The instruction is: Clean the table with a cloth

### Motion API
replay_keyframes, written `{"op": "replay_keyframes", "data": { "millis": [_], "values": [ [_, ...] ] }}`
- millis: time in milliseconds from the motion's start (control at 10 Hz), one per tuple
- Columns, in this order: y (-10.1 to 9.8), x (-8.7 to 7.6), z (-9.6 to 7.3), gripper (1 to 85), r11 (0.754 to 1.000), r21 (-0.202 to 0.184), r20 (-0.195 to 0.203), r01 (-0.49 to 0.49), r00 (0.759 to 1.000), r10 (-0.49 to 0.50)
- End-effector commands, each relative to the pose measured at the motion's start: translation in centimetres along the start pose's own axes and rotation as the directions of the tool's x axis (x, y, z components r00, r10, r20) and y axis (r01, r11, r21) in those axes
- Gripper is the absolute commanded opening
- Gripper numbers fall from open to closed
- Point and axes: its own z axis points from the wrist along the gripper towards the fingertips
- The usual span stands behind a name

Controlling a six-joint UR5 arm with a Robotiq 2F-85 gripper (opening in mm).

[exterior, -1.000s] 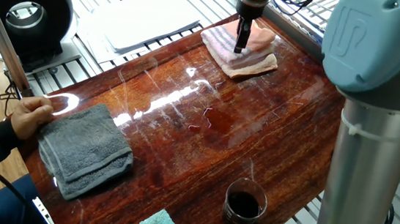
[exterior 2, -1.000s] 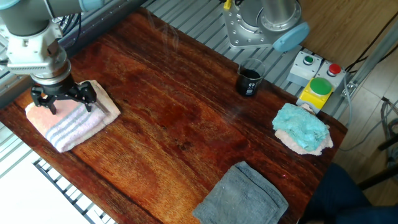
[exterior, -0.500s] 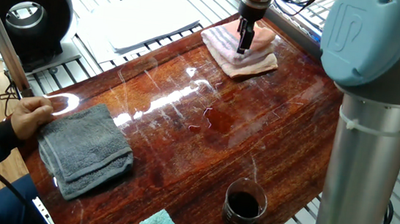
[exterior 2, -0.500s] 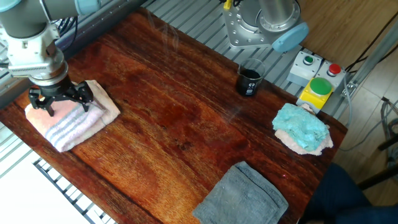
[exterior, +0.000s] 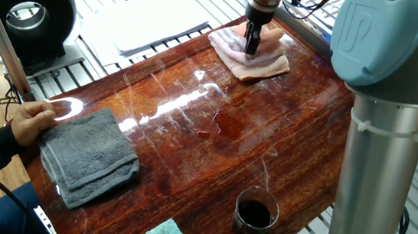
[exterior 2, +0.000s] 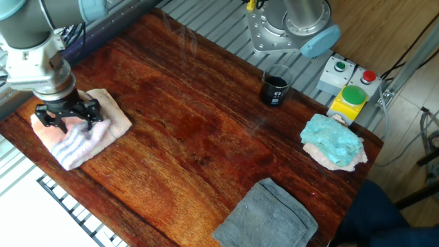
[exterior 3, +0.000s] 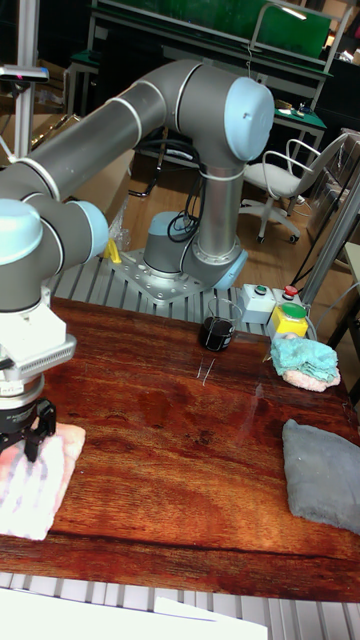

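The cloth [exterior 2: 81,134], a pale pink towel with lilac-white stripes, is located at one corner of the table [exterior 2: 192,130], close to two of its edges. The gripper [exterior 2: 67,116] is positioned vertically over the cloth, with its jaws pressed down into the fabric and drawn partly together; the towel is bunched up between the fingertips, so the jaws are read as still closing on the cloth. In the tall fixed view the gripper [exterior 3: 26,432] is seen at the left end of the table [exterior 3: 180,450] with the cloth [exterior 3: 35,480] beneath it. A patch of spilled liquid [exterior: 227,125] is visible near the middle of the table, well apart from the cloth. A glass of dark liquid [exterior 2: 275,88] stands near the table edge on the robot base side. A dark grey towel [exterior: 88,155] lies at the corner opposite the cloth, with a person's hand [exterior: 33,119] resting at its edge. A teal cloth [exterior 2: 332,139] is placed on a paler cloth at another corner.
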Motion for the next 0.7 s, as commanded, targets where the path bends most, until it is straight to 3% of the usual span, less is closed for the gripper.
{"op": "replay_keyframes", "data": {
  "millis": [0, 100, 300, 600],
  "values": [
    [1.4, 0.1, -0.9, 1.0, 0.990, -0.027, -0.038, -0.142, 0.989, 0.141],
    [3.0, -0.7, -1.5, 1.0, 0.978, -0.056, -0.048, -0.199, 0.979, 0.197],
    [7.2, -2.3, -2.7, 1.0, 0.930, -0.173, -0.056, -0.323, 0.946, 0.318],
    [12.1, -4.0, -4.9, 1.0, 0.842, -0.293, -0.085, -0.453, 0.890, 0.449]
  ]
}}
